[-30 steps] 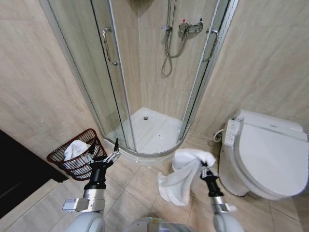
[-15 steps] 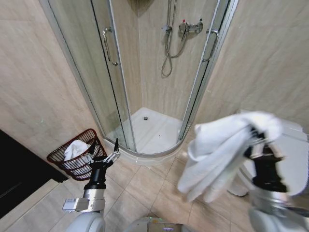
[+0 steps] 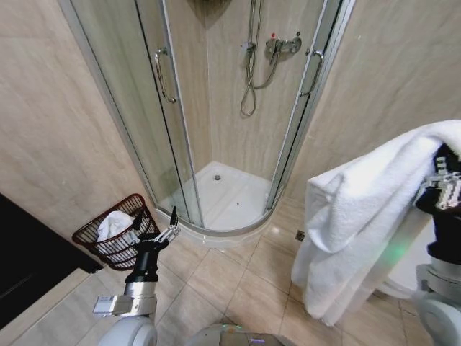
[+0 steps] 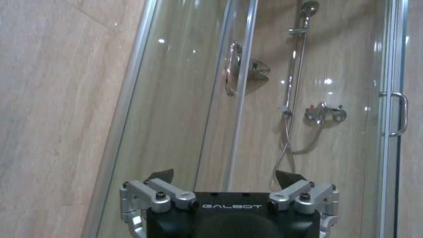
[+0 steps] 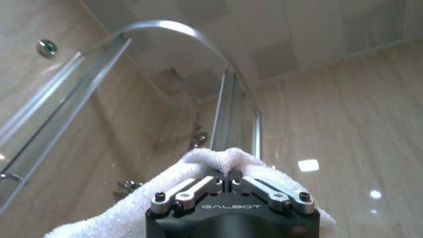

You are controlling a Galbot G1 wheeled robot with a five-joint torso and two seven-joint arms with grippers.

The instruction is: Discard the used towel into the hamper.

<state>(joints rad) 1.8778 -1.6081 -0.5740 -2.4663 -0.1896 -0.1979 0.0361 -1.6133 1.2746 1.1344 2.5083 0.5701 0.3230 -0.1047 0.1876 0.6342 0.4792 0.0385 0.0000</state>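
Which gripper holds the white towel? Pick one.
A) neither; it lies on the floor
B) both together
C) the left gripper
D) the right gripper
D: the right gripper is pinched shut on a fold of the towel, which hangs from it above the floor, while the left gripper stands open and empty beside the hamper.

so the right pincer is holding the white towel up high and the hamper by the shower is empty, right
Not quite. The right pincer is shut on the white towel and holds it high, but the hamper by the shower is not empty: the head view shows a white cloth lying inside it. The left pincer hangs open near its rim.
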